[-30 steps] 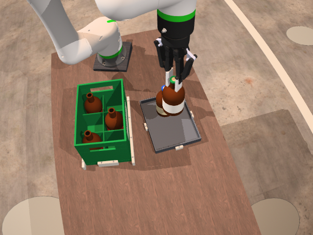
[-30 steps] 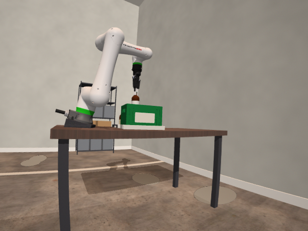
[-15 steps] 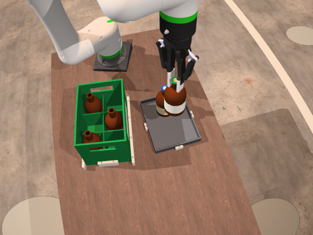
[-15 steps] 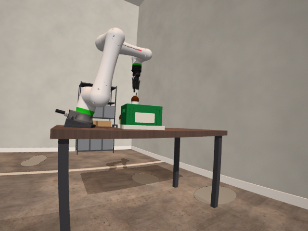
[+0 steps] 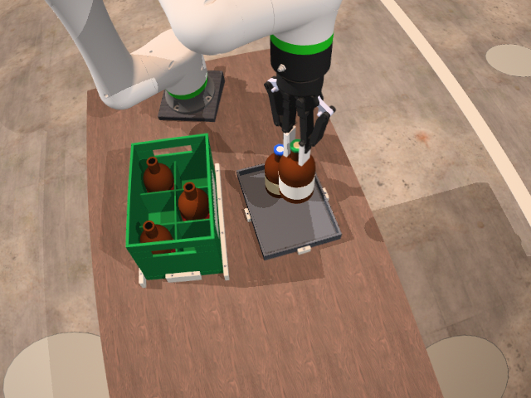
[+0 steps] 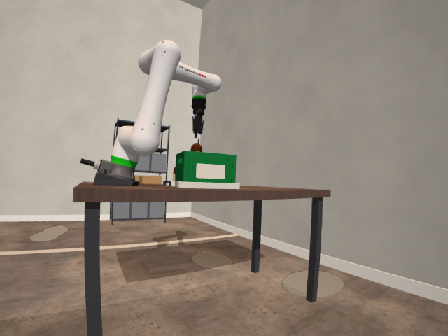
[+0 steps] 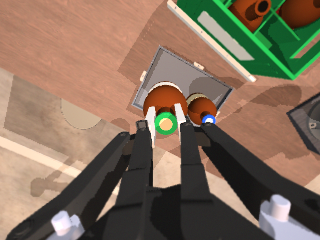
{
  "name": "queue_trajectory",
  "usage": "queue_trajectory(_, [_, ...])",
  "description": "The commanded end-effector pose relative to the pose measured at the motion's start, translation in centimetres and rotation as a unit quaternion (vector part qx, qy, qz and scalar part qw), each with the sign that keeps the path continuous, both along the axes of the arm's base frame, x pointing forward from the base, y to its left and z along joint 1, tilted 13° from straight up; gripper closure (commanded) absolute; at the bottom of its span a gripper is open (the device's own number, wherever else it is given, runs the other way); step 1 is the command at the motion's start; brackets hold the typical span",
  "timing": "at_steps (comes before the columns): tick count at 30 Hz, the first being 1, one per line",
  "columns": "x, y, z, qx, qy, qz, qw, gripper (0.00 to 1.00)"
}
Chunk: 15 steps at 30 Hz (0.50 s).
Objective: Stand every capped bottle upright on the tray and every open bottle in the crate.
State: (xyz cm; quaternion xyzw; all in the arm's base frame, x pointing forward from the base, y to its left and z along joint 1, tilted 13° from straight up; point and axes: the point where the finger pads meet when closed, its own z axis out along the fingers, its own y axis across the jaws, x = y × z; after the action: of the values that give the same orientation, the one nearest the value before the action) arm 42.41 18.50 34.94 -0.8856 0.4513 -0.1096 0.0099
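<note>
Gripper (image 5: pixel 295 150) grasps your green-capped bottle (image 5: pixel 296 180) just beside the blue-capped bottle (image 5: pixel 271 173); lowering carelessly could topple that neighbour off the tray (image 5: pixel 295 226).

Blue-capped bottle (image 5: pixel 273 171) at tray's (image 5: pixel 302 246) back end, front bare.

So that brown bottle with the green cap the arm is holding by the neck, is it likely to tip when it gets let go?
Probably not: the brown green-capped bottle looks squat and wide-bodied, hanging upright. Its round body could nudge the blue-capped bottle close beside it. The end effector pinches only the narrow neck, so it may swing.
</note>
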Motion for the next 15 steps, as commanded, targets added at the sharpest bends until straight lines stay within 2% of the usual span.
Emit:
queue_trajectory(1, [0.1,0.0,-0.6,0.000,0.000,0.000,1.000,1.00])
queue_trajectory(15, [0.4,0.0,-2.8,0.000,0.000,0.000,1.000,1.00])
